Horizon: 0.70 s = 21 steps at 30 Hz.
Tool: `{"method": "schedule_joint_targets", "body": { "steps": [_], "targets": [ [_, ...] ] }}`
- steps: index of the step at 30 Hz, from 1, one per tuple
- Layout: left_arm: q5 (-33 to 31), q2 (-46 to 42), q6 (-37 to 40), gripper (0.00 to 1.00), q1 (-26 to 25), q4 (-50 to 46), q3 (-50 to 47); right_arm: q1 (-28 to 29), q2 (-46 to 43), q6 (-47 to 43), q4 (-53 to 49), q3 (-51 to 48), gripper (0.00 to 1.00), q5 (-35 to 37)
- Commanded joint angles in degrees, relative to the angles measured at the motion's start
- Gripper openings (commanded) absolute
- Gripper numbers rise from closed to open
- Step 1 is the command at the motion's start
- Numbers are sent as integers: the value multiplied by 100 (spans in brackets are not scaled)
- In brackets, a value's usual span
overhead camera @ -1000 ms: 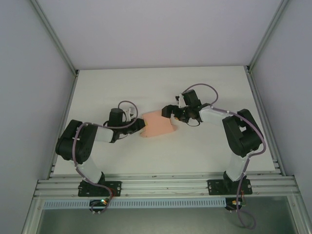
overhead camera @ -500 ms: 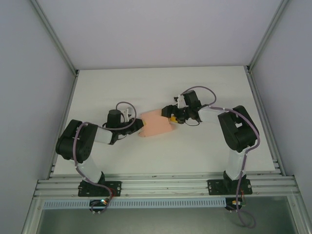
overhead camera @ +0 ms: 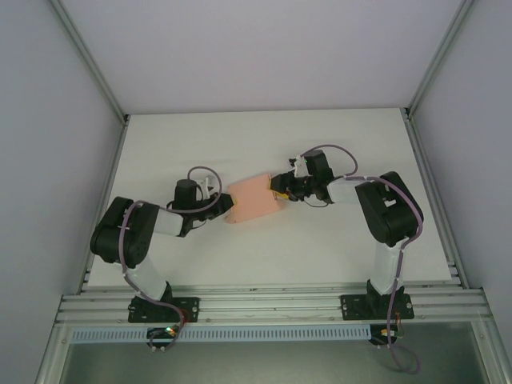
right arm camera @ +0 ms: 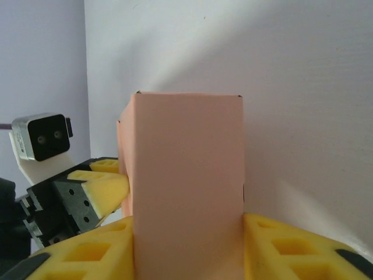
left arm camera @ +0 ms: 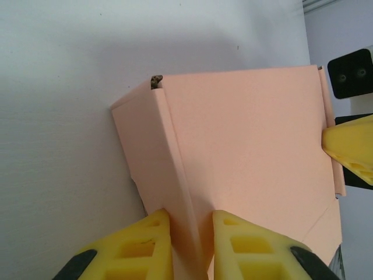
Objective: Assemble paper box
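Left tool (left arm camera: 191, 217) pinches a side fold and right tool (right arm camera: 187, 224) clasps the opposite end of the paper box (overhead camera: 254, 204) at mid-frame on the worktop (overhead camera: 336, 136), apparently the squaring-up step, which next probably calls for pressing loose flaps shut.

White table (overhead camera: 240, 256) enclosed by pale grey walls (overhead camera: 264, 48) with aluminium frame rails (overhead camera: 272, 304)

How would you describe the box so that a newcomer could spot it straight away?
On the white table, look near the middle. The box lies there, gripped at one end by the left gripper and at the other by the right gripper. It is the only pink thing in sight, plain thin card.
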Motion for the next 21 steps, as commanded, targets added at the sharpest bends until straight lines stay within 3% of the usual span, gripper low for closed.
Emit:
{"method": "schedule_joint_targets", "body": {
  "steps": [1, 6, 10, 12, 16, 21],
  "targets": [
    [-298, 179, 269, 24, -132, -945, -8, 275, -253, 24, 166, -48, 37, -717],
    [-420, -234, 548, 32, -150, -1333, 233, 277, -547, -121, -192, -56, 34, -395],
    [-894, -994, 1041, 65, -241, -2012, 472, 266, -815, -489, -1070, 111, 34, 92],
    [-1368, -1486, 1478, 98, -340, -2625, 686, 247, -905, -576, -1382, 158, 33, 276],
    [-2483, -2264, 2598, 100, -814, -3787, 1174, 212, -1031, -544, -1762, 216, 31, 504],
    [-3011, -2656, 4548, 100, -1916, -4214, 1384, 121, -1142, -558, -3188, 763, 31, 907]
  ]
}}
